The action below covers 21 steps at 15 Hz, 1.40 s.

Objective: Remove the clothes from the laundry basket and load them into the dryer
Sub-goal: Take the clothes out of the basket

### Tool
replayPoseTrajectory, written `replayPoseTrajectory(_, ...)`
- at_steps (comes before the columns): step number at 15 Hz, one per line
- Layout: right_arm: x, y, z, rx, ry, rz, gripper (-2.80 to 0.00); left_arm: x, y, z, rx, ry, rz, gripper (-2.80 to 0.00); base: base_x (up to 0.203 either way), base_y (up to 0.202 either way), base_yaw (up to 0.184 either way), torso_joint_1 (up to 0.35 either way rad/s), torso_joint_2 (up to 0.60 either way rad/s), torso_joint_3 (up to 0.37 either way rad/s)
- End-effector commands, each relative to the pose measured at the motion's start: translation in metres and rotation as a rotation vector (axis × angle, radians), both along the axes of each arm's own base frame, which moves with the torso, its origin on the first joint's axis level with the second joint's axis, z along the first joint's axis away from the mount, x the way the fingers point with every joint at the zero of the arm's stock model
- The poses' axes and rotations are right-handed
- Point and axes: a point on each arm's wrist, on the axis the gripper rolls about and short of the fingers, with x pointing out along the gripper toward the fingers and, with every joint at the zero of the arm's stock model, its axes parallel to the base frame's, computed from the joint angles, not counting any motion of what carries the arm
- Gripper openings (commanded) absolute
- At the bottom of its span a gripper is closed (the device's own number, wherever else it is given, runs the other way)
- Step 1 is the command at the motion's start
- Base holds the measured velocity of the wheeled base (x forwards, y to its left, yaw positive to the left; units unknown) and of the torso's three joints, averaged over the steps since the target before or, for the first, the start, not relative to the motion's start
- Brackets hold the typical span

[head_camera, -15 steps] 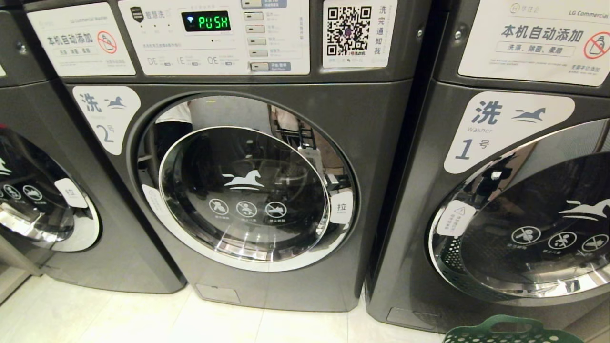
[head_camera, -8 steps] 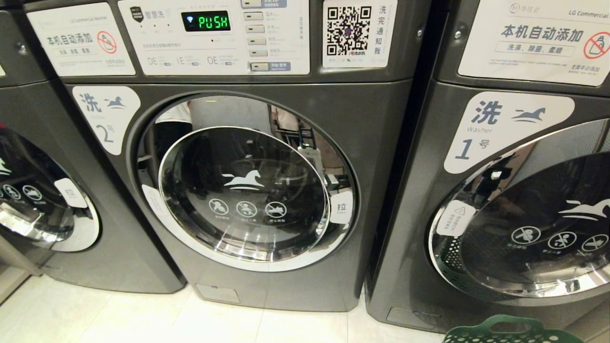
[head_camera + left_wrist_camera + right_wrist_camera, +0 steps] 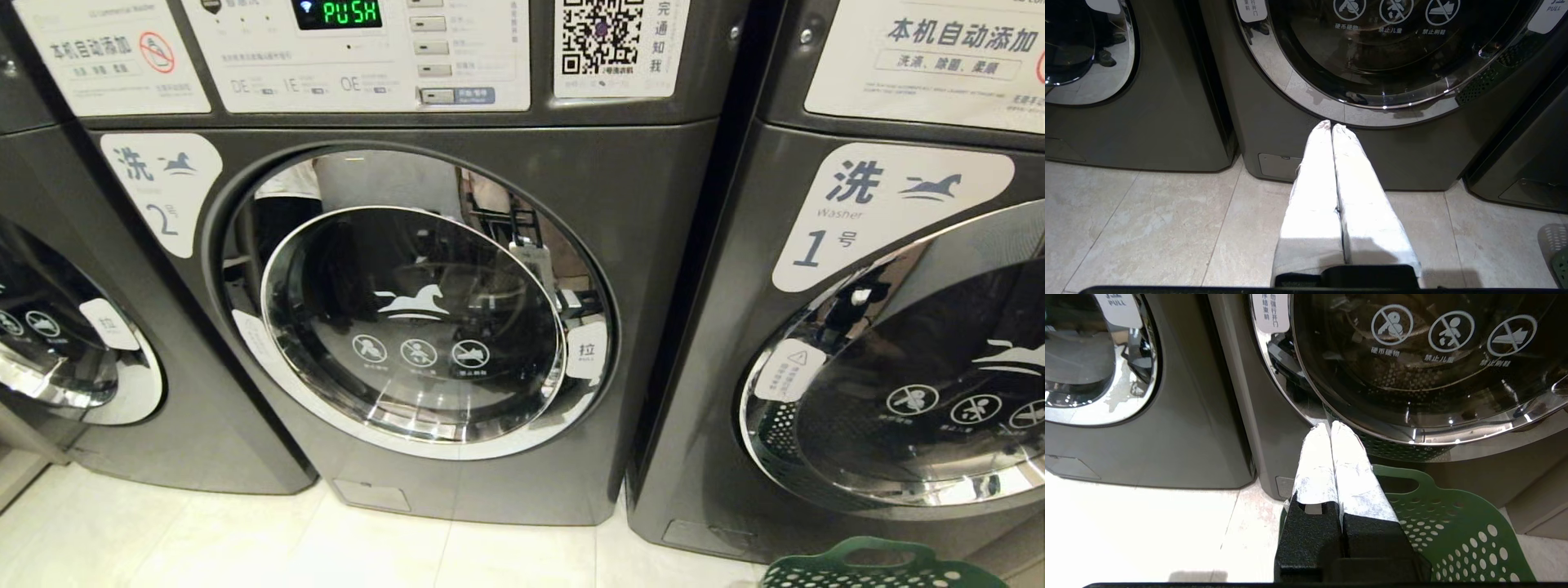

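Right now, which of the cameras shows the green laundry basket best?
The right wrist view: the laundry basket shows its handle slot and rows of holes, on the floor before a washer door. The head view catches only its top rim at the bottom edge; the left wrist view shows just a sliver at the side.

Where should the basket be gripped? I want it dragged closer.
Grip the basket at its handle slot in the rim nearest washer 1, coming down from above. The slot is a ready through-hole in a thin rim; the holed walls offer less purchase. Both grippers look shut, so open first.
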Motion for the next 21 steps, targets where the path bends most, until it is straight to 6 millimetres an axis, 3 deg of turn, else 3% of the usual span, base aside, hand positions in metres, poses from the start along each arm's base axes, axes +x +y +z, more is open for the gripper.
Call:
replayPoseTrajectory(1,-0.0001,0.0,0.0,0.0,-0.002,0.001,-2.8,0.0,0.0,0.0,0.0,-0.001,0.0,-2.8,0.0,0.0,0.0,0.002,0.0,-0.174)
replayPoseTrajectory(21,-0.0001,0.0,0.0,0.0,-0.002,0.0,-2.8,0.0,0.0,0.0001,-0.002,-0.001,0.0,-2.8,0.0,0.0,0.0,0.003,0.0,-0.197)
